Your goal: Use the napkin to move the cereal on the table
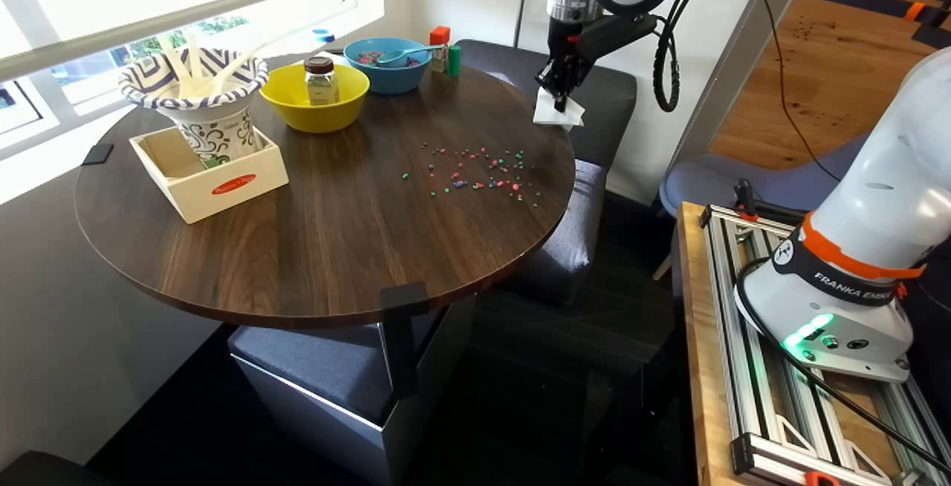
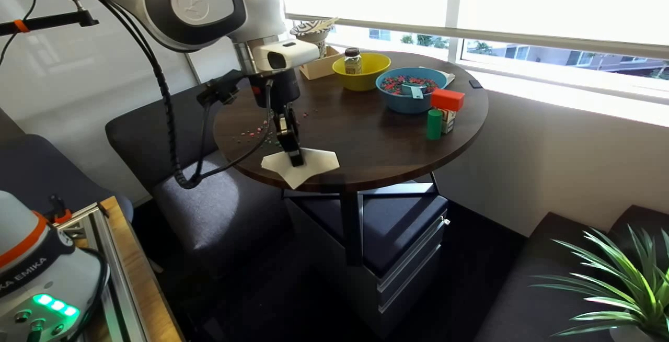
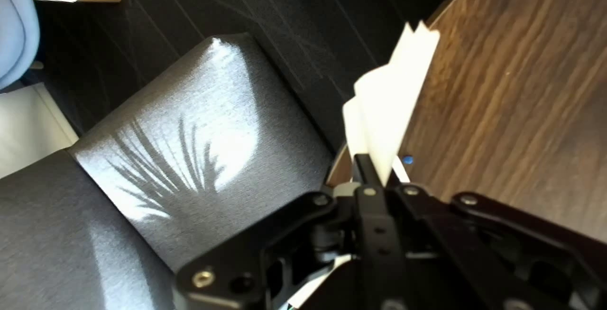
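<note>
On the tabletop (image 1: 342, 248) we saw a wooden box (image 1: 200, 203) holding a patterned cup (image 1: 219, 135), a yellow bowl (image 1: 316, 118) with a jar (image 1: 322, 85) in it, and a blue bowl (image 1: 390, 83) near a green cylinder (image 1: 454, 61), all well apart from the hand (image 2: 297, 158). The cereal (image 1: 492, 183) lay scattered; in an exterior view a hanging cable (image 2: 230, 166) crossed before part of it. The hand was clamped on the napkin (image 2: 319, 161), at the tabletop's rim. In the wrist view the napkin's long axis ran away from the hand, slanting up and right; in an exterior view one corner (image 2: 295, 180) pointed down.
</note>
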Controlling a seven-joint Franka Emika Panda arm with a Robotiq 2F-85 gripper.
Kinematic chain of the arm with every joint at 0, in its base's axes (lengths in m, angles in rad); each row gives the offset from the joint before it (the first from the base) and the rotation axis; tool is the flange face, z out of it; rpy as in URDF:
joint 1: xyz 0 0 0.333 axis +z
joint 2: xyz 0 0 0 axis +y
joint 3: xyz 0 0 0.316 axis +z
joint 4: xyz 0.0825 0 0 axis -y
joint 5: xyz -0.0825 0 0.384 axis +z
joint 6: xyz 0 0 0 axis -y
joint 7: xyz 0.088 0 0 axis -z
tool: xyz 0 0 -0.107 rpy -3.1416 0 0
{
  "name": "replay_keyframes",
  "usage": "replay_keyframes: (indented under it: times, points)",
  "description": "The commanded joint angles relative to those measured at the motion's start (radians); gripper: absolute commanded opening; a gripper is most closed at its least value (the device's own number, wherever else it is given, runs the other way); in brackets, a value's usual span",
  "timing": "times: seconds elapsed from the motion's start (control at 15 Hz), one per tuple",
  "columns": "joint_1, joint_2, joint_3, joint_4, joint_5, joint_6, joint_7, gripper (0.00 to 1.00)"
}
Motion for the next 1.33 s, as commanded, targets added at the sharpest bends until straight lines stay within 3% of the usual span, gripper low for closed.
replay_keyframes:
  times: [0.0, 0.33, 0.73, 1.0, 1.07, 1.27]
  points:
    - [0.049, 0.073, 0.033, 0.034, -0.026, -0.009, 0.001, 0.0]
    - [0.109, 0.153, 0.05, 0.081, 0.01, -0.058, -0.065, 0.0]
    - [0.173, 0.124, 0.098, 0.112, 0.087, -0.089, -0.211, 0.0]
    - [0.198, 0.131, 0.122, 0.145, 0.139, -0.183, -0.295, 0.0]
    - [0.197, 0.128, 0.115, 0.127, 0.108, -0.134, -0.244, 0.02]
    - [0.201, 0.128, 0.118, 0.138, 0.121, -0.161, -0.272, 0.0]
